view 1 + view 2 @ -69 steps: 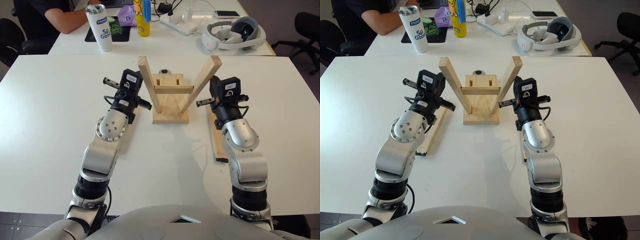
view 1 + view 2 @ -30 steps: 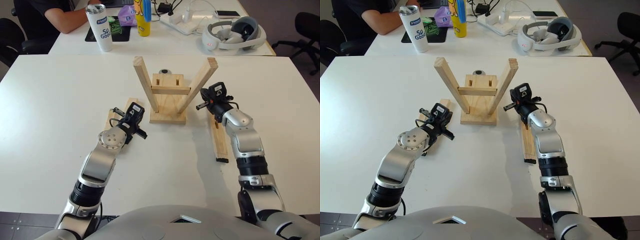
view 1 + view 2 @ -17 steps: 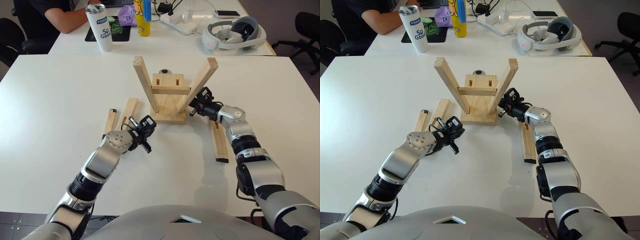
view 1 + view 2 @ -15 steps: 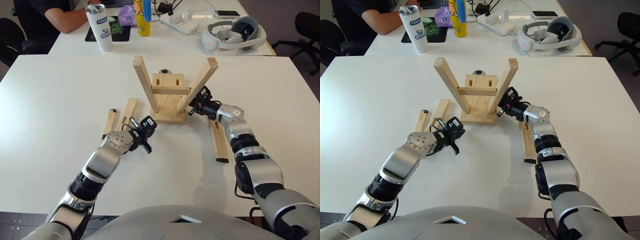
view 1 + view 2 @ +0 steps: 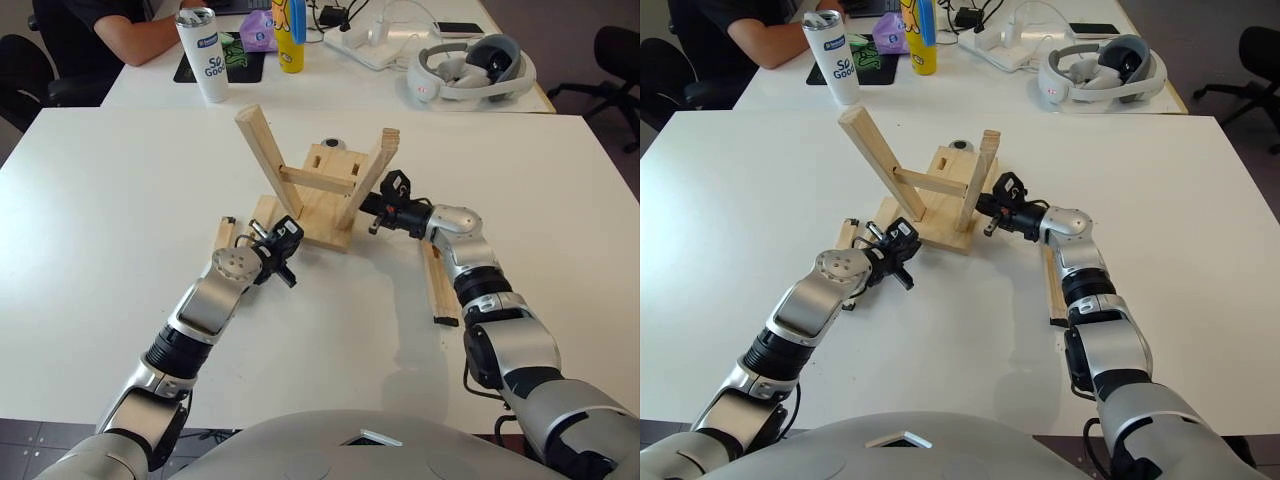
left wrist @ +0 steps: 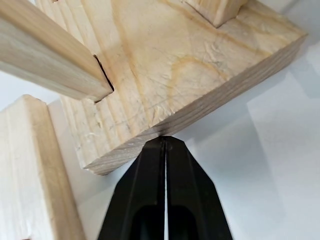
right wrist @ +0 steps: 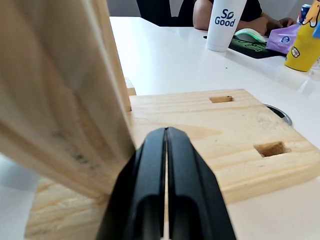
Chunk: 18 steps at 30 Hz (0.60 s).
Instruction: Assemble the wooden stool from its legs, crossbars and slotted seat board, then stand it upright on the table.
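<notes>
On the white table point(image 5: 120, 200), the slotted seat board point(image 5: 322, 215), underside up, with a left-hand leg point(image 5: 265, 155) and a right-hand leg point(image 5: 370, 172) slotted in and splayed upward, and a crossbar point(image 5: 318, 180) between them. At the seat board's near left corner, the left gripper point(image 6: 164, 145), fingers pressed together, tip against the board's edge. At its right side, by the right-hand leg's foot, the right gripper point(image 7: 166, 135), fingers likewise together. Left of the seat board, loose wooden strips point(image 5: 224, 235); right of it, another loose leg point(image 5: 438, 285), lying flat.

Blue lettering is showing on the white tumbler point(image 7: 226, 22) on the far table; the yellow bottle's point(image 7: 303, 47) print is coming through too small to read.
</notes>
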Tool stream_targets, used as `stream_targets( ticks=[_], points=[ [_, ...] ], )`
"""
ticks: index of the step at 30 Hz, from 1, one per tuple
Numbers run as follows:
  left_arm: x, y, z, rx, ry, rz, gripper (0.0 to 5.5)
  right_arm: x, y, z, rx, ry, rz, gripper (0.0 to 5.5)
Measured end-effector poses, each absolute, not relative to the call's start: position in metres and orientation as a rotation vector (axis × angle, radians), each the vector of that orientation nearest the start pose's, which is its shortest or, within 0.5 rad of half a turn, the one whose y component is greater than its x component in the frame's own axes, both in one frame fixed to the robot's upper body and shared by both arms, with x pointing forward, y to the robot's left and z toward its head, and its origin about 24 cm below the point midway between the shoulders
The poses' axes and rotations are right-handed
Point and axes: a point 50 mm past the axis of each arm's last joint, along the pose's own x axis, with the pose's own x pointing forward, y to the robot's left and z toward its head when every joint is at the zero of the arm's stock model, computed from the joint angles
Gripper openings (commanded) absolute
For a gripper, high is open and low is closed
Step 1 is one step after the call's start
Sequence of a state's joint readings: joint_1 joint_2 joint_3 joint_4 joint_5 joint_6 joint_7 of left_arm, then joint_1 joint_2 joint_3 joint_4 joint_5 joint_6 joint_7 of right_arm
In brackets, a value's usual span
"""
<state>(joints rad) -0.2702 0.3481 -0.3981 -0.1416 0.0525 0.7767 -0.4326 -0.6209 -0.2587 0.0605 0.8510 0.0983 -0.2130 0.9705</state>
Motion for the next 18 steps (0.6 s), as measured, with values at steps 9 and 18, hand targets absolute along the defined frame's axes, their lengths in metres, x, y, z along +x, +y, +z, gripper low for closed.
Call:
stream_targets(
  ticks=[9, 18],
  points=[
    [0.273, 0.116, 0.045, 0.482, 0.526, -0.613, 0.01, 0.32, -0.119, 0.051, -0.158, 0.108, 1.147, 0.0],
    [0.273, 0.134, 0.058, 0.701, 0.468, -0.538, 0.01, 0.341, -0.151, 0.073, -0.307, -0.018, 0.751, 0.0]
  ],
)
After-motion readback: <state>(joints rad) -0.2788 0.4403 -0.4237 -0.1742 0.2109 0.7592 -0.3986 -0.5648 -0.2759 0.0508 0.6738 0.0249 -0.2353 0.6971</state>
